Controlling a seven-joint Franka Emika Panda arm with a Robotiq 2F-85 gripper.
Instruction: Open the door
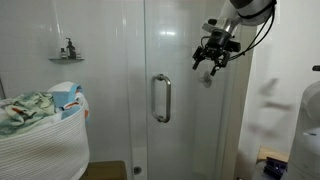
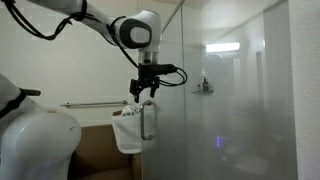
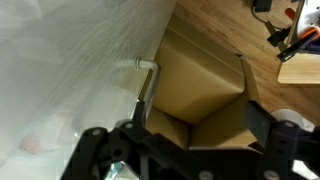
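Door of clear glass standing upright, vertical silver handle sitting at mid-height, claw hovering above the handle, jaws standing wide apart, holding nothing.

The floor is brown wood. A big brown cardboard box sits on it with its top flaps open. The box is pushed right up to the edge where the wood stops. Well away from that edge lies a pale flat board. Small dark things rest on the board, too small to tell.
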